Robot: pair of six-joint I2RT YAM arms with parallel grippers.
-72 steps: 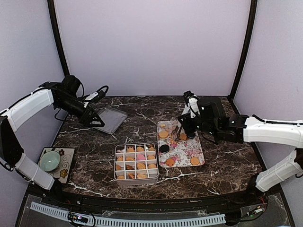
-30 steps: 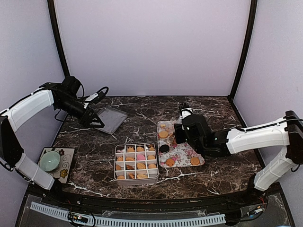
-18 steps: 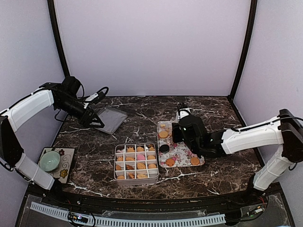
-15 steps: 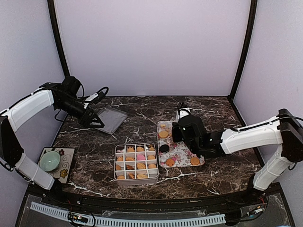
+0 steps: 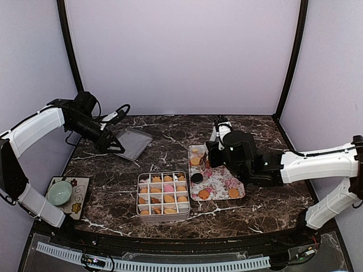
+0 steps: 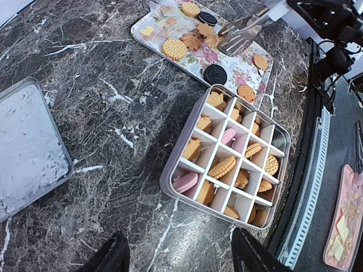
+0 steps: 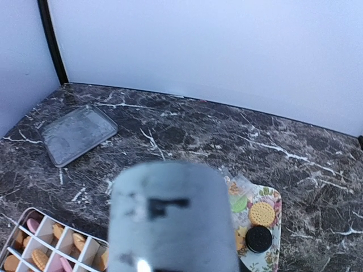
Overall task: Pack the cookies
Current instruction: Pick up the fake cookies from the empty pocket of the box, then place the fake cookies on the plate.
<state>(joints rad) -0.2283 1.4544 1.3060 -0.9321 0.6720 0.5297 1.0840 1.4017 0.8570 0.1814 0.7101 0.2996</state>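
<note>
Several cookies (image 5: 195, 161) lie on the flower-patterned tray (image 5: 222, 182), mostly round golden ones plus two black rounds (image 5: 197, 178). More fill the divided box (image 5: 163, 195), which also shows in the left wrist view (image 6: 227, 164) with golden, brown and pink ones. My right gripper (image 5: 220, 146) is shut on metal tongs (image 6: 244, 31), whose tips hang over the tray's far left part. The tongs' handle (image 7: 170, 221) blurs and hides the right fingers in the right wrist view. My left gripper (image 6: 181, 258) is open and empty, hovering at the far left beside the lid.
The box's grey lid (image 5: 131, 143) lies at the far left of the marble table (image 5: 266, 198). A small green bowl (image 5: 59, 192) sits on a flowered mat at the near left edge. Black frame posts stand at the back corners.
My right arm swung left and low over the tray with the tongs, then drew back a little toward the tray's far end. The left arm has not moved.
</note>
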